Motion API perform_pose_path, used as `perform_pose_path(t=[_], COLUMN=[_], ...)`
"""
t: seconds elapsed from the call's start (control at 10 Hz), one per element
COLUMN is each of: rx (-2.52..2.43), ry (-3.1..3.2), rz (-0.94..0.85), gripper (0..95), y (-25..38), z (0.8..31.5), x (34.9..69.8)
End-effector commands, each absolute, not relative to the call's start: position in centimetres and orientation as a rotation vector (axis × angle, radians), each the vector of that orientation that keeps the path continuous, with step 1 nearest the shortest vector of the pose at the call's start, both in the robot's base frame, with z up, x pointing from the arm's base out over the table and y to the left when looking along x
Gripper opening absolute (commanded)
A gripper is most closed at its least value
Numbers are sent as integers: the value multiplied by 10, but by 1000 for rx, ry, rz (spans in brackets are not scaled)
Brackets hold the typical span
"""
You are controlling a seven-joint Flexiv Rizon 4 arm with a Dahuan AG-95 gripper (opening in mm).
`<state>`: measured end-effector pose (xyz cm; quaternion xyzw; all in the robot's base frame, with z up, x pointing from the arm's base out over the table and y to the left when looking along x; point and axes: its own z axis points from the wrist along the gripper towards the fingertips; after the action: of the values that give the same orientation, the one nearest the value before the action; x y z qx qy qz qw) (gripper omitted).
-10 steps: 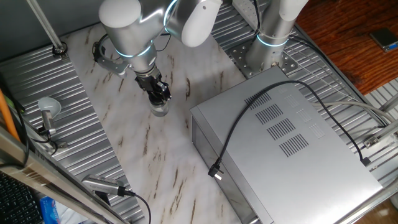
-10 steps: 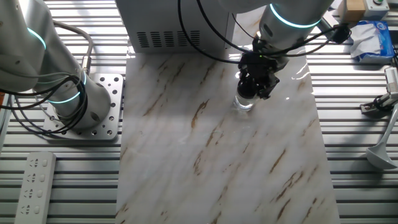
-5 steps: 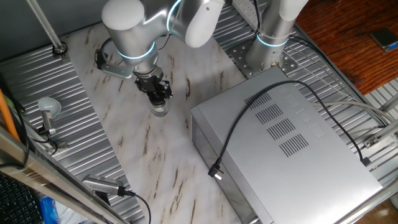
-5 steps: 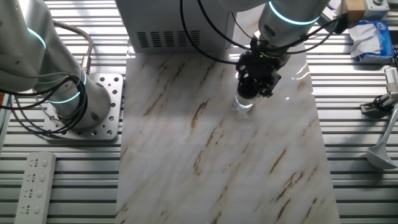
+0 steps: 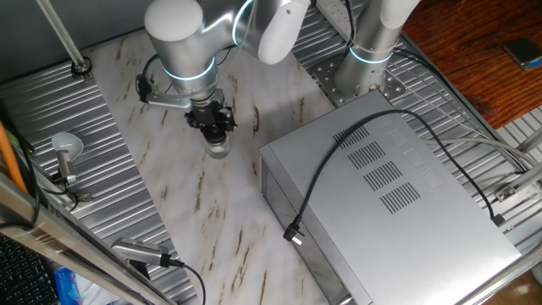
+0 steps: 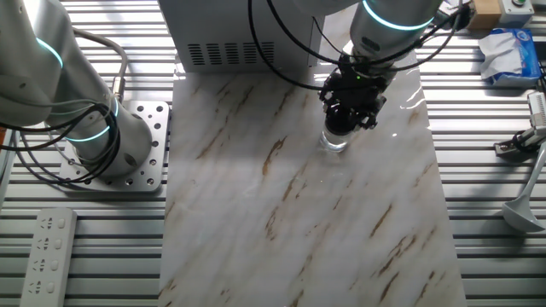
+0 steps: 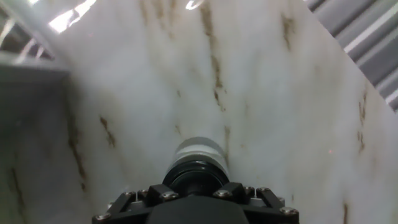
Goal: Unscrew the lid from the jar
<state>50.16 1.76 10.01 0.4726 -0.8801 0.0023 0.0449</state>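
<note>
The tool (image 5: pixel 217 131) points straight down at the surface (image 5: pixel 169 195); it sits right on top of the jar (image 5: pixel 219 150), and its black fingers (image 6: pixel 343 118) wrap the top of the jar where the lid (image 7: pixel 195 176) is; the fingers look closed on the lid, as they press in on both sides of it; in the hand view the lid is a dark round ring just past the tool's black body, with the jar's clear body showing beyond it; in the two fixed views the lid shows as a dark band just below the fingers.

The jar is small and see-through; it stands upright on the white marble surface, right under the tool; its clear body peeks out below the lid in the other fixed view (image 6: pixel 334 142).

The silver arm (image 5: pixel 182 51) goes up from the tool and bends away toward the top of one fixed view; a thin black cable hangs by its wrist.

A big grey metal box (image 5: pixel 389 195) sits on the surface, near the jar but not touching it; a black cable (image 5: pixel 330 169) lies across its top; in the other fixed view the box (image 6: pixel 239 38) is behind the tool.

A grey ladle lies well apart from the jar, on the ribbed metal beside the marble; a second robot base (image 6: pixel 111 145) stands on a plate with holes, well away from the jar.
</note>
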Motion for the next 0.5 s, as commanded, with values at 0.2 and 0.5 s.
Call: perform_pose_path(t=[0.2, 0.5], rx=[1683, 1838], ry=[-2554, -2446], rz=[5, 7], gripper=[380, 380], y=[18, 18], z=[100, 100], x=[502, 502])
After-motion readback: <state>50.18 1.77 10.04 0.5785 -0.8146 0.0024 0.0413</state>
